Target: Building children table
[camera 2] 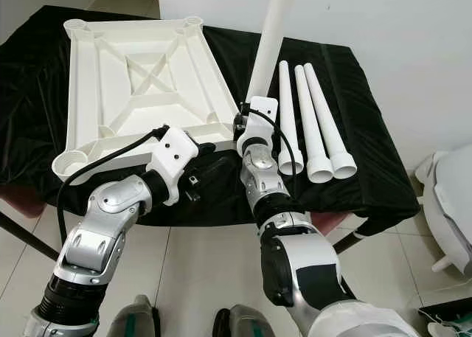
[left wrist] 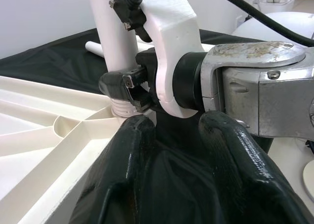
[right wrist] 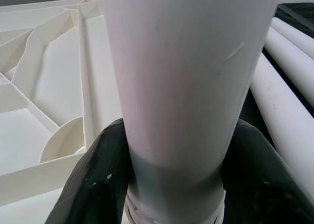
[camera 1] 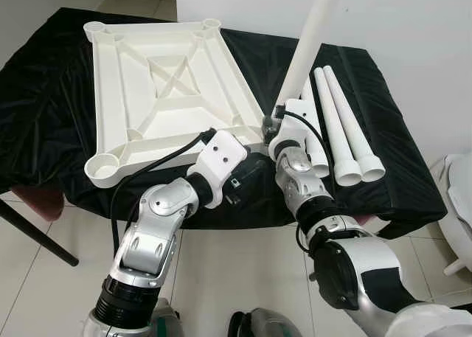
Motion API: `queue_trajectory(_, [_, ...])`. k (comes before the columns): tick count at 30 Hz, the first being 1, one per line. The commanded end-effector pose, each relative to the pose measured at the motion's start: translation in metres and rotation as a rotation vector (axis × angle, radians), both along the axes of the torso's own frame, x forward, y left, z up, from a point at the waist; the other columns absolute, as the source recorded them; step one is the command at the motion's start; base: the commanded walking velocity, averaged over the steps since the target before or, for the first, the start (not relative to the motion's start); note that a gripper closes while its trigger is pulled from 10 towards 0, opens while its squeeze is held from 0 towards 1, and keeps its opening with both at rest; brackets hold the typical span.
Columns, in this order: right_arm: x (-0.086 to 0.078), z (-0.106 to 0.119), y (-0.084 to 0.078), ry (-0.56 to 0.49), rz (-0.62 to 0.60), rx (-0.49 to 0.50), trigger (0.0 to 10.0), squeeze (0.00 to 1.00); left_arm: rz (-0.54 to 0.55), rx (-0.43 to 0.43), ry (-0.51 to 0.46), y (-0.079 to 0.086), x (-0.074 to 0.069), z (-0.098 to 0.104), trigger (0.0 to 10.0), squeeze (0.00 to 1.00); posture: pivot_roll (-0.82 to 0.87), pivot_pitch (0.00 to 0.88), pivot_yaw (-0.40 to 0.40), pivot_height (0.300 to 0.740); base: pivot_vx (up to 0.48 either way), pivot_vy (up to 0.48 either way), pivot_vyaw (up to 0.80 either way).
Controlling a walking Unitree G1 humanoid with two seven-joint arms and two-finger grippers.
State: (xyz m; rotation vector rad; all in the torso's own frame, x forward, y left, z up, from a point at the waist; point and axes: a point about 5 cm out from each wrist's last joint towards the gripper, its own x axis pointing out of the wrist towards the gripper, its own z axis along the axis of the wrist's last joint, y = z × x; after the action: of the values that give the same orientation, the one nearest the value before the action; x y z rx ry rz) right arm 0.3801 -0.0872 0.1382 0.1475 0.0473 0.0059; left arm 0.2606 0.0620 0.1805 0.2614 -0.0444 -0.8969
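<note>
A white table top [camera 1: 158,79] lies upside down on the black-covered table [camera 1: 44,94], with a round socket at each corner. My right gripper [camera 1: 276,121] is shut on a white table leg [camera 1: 306,49], held upright with its lower end at the near right corner socket. In the right wrist view, black fingers [right wrist: 98,175] press both sides of that leg [right wrist: 181,87]. My left gripper [camera 1: 237,186] hovers over the cloth at the table top's front edge, just left of that corner. Its fingers [left wrist: 132,150] stand apart with nothing between them. Three more legs [camera 1: 339,130] lie side by side on the right.
A white wall runs behind the table. A white fixture [camera 1: 461,204] stands on the tiled floor at the far right. At the table's front left there is a reddish seat [camera 1: 37,200] and a slanting black bar [camera 1: 37,237].
</note>
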Motion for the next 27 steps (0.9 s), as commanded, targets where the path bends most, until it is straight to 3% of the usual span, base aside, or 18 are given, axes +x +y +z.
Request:
queue_trajectory(1, [-0.005,-0.015,-0.001,0.066,-0.002,-0.003,0.0,0.0,0.071,-0.009,-0.006,0.0,0.002,-0.002,10.0,0.0,0.08,0.0,-0.096,0.74,0.0,0.0,0.0])
queue_trajectory(5, [-0.007,-0.017,-0.002,0.066,-0.009,-0.011,0.0,0.0,0.07,-0.009,-0.006,0.0,0.002,-0.002,10.0,0.0,0.08,0.0,-0.097,0.74,0.0,0.0,0.0])
queue_trajectory(6, [-0.008,-0.017,-0.002,0.062,-0.008,-0.026,10.0,0.0,0.069,-0.009,-0.006,0.0,0.001,-0.002,10.0,0.0,0.08,0.0,-0.097,0.74,0.0,0.0,0.0])
queue_trajectory(14, [-0.01,-0.012,-0.006,-0.009,0.026,0.007,10.0,0.0,0.068,-0.008,-0.005,0.0,0.0,-0.003,10.0,0.0,0.09,0.0,-0.1,0.74,0.0,0.0,0.0])
queue_trajectory(18, [-0.008,0.001,-0.009,-0.087,0.044,0.058,10.0,0.0,0.068,-0.007,-0.003,0.0,0.0,-0.003,10.0,0.0,0.09,0.0,-0.1,0.74,0.0,0.0,0.0])
queue_trajectory(24, [-0.008,0.003,-0.01,-0.103,0.045,0.051,10.0,0.0,0.067,-0.007,-0.003,0.0,0.0,-0.003,10.0,0.0,0.08,0.0,-0.1,0.74,0.0,0.0,0.0])
queue_trajectory(25, [-0.008,0.003,-0.012,-0.105,0.043,0.049,10.0,1.0,0.067,-0.007,-0.004,0.0,0.0,-0.004,10.0,0.0,0.09,0.0,-0.103,0.74,0.0,0.0,0.0])
queue_trajectory(27, [-0.009,0.002,-0.014,-0.097,0.047,0.05,10.0,1.0,0.069,-0.007,-0.003,0.0,0.0,-0.004,10.0,0.0,0.09,0.0,-0.106,0.74,0.0,0.0,0.0])
